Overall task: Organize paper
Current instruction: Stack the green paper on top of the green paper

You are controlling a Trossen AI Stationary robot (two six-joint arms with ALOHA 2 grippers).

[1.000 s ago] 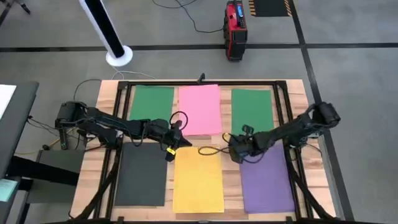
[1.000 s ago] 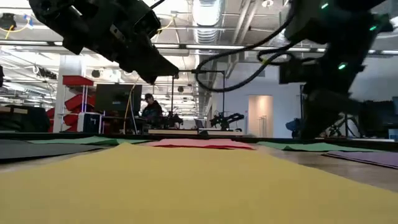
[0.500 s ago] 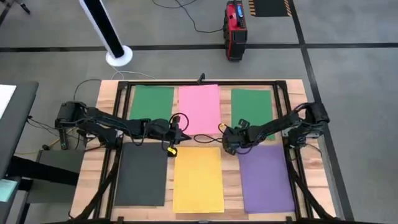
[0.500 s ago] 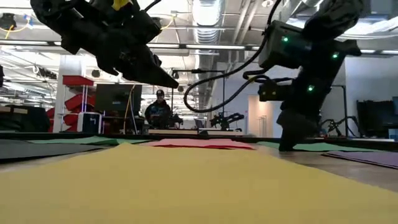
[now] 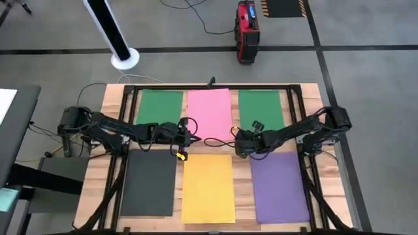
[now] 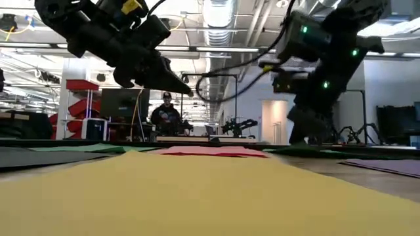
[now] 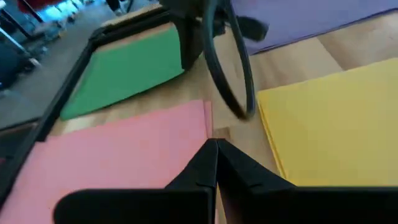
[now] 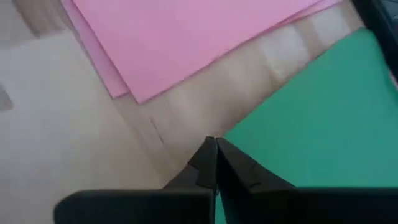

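Looking at: six flat sheets of paper spread in two rows on the wooden table (image 5: 91, 183).
Back row: green sheet (image 5: 158, 108) on the left arm's side, pink sheet (image 5: 209, 112) in the middle, a second green sheet (image 5: 260, 106) on the right arm's side.
Front row: dark grey sheet (image 5: 147, 183), yellow sheet (image 5: 208, 188), purple sheet (image 5: 279, 187).
Pink detail: the right wrist view shows a second pink edge (image 8: 93, 53) peeking out under the top one, so I'd guess it's more than one sheet there.
Left gripper (image 5: 185, 138): over the near corner of the pink sheet, fingers pressed together with nothing between them, and lifted off the table going by the low view.
Right gripper (image 5: 240, 140): at the near corner of the second green sheet, pinched closed too, tips right at the sheet's edge on bare wood, not holding anything as far as I can see.
How the paper handles: super light, thin, floppy, lying dead flat, probably slides easily on smooth wood and creases if pinched hard.
Where to grab: honestly a corner or edge is the only way in. Either press down and drag it, or nudge a fingertip under a corner first.
Risk: a stacked pair may shear apart when pushed.
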